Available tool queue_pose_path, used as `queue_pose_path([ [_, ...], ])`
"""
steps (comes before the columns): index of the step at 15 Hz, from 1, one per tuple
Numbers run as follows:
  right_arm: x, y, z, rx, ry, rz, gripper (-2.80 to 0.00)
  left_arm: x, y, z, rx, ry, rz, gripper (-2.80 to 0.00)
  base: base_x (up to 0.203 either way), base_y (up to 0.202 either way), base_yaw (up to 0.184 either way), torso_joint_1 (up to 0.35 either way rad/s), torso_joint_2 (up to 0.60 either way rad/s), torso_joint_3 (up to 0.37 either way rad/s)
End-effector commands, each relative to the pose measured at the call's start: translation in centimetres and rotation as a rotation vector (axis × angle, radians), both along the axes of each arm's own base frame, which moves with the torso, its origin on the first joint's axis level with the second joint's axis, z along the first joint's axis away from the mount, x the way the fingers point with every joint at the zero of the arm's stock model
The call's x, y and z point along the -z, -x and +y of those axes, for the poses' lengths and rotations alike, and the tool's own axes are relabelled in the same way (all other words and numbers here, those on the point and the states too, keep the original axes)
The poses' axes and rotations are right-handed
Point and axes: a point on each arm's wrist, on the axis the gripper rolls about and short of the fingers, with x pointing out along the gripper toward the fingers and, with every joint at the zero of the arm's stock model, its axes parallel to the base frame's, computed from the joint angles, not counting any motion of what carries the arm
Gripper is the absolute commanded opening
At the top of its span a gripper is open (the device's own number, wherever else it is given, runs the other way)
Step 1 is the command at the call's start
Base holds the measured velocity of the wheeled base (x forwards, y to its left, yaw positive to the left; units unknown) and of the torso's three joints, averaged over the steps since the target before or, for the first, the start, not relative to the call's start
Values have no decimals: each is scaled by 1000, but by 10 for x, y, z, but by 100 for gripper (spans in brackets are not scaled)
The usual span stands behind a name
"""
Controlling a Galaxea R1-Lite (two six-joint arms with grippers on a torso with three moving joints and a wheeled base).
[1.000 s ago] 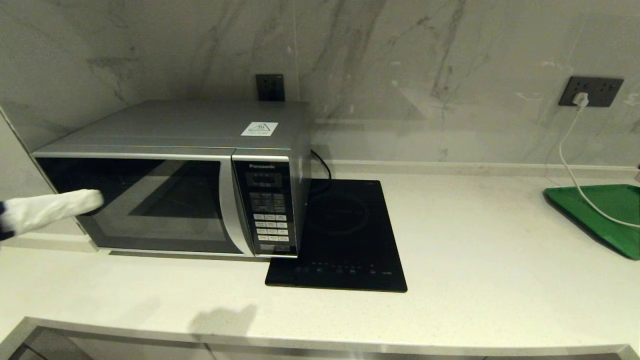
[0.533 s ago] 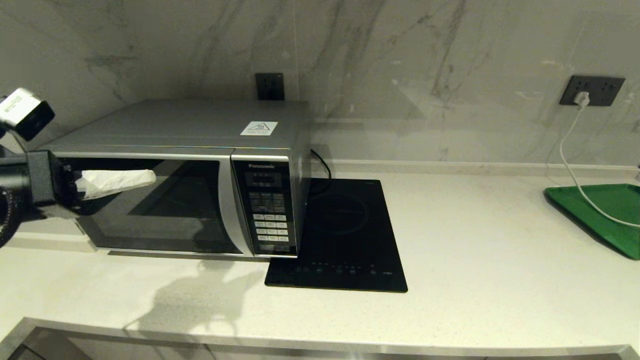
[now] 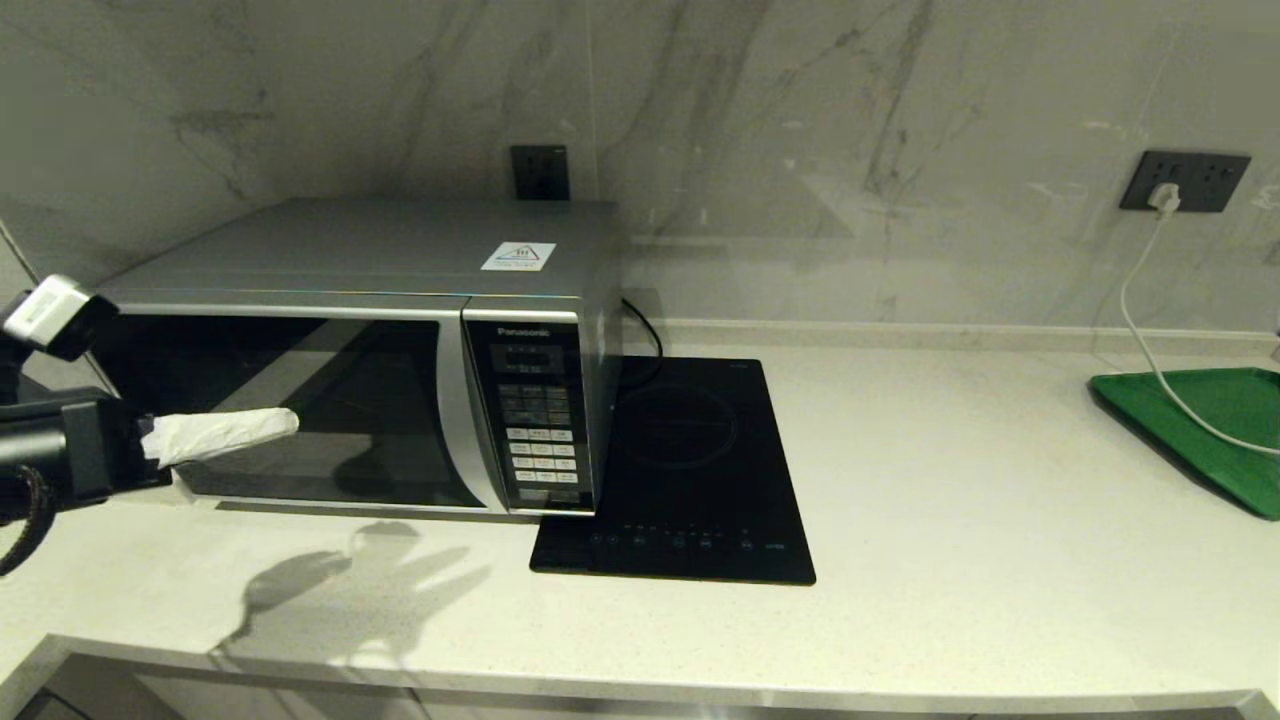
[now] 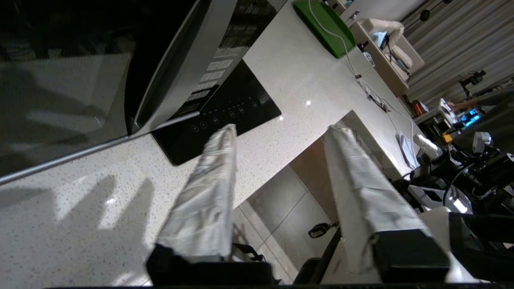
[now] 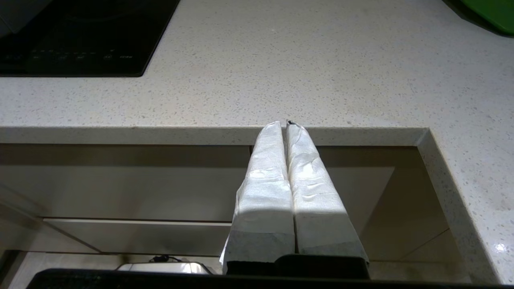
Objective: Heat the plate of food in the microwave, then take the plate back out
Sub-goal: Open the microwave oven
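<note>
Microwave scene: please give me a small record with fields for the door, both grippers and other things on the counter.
microwave door: silver-grey Panasonic microwave, dark glass door shut
left gripper: open, in front of the door's left part, holding nothing
right gripper: shut, empty, below the counter edge
plate of food: not visible
other: flat black glass cooktop; green rectangular tray

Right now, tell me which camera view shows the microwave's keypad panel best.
Head view: the keypad panel on the microwave faces the camera, every button row visible. The left wrist view shows it steeply slanted and partly dark. The right wrist view misses it.
</note>
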Motion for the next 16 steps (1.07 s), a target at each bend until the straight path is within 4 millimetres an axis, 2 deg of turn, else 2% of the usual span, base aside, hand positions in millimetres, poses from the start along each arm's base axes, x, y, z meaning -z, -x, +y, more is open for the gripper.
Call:
queue_pose_path([
  [1, 0, 0, 0, -1, 0, 2, -280, 19, -9, -1, 26, 15, 40, 0, 0, 0, 0, 0, 0, 0],
  [4, 0, 0, 0, -2, 0, 2, -280, 39, -27, -6, 72, 13, 49, 0, 0, 0, 0, 0, 0, 0],
  [6, 0, 0, 0, 0, 0, 2, -280, 52, -46, -13, 124, -20, -20, 0, 0, 0, 0, 0, 0, 0],
  [10, 0, 0, 0, 0, 0, 2, -280, 69, -69, -23, 193, -69, -123, 0, 0, 0, 0, 0, 0, 0],
  [16, 0, 0, 0, 0, 0, 2, -280, 76, -82, -38, 263, -74, -169, 0, 0, 0, 0, 0, 0, 0],
])
